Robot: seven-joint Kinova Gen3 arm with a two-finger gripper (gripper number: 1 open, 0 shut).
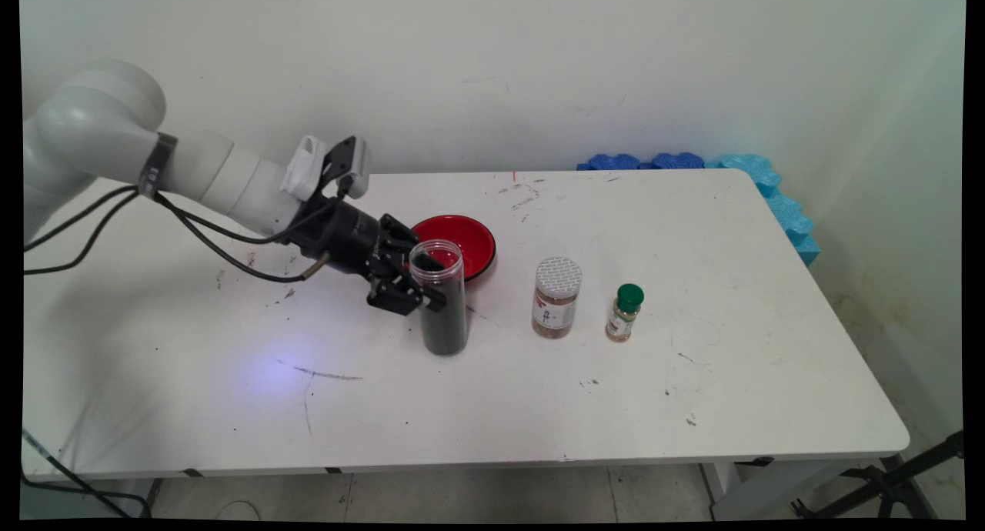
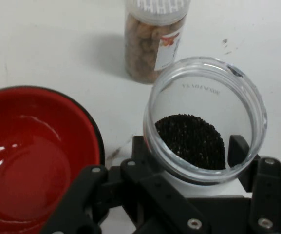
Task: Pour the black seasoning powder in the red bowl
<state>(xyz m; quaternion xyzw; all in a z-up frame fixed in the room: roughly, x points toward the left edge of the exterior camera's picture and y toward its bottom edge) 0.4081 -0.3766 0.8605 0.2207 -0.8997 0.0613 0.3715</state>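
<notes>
A clear open jar about two-thirds full of black grains stands upright on the white table. My gripper is shut on the jar from its left side, near its upper half. In the hand view the jar fills the centre right, its open mouth towards the camera and the black grains visible inside, with the black fingers on both sides of it. A red bowl with a black outside sits just behind the jar; in the hand view the bowl is at the left and looks empty.
A spice jar with a grey perforated lid and brown contents stands right of the clear jar, and also shows as the spice jar in the hand view. A small green-capped bottle is farther right. Blue foam pieces line the table's far right corner.
</notes>
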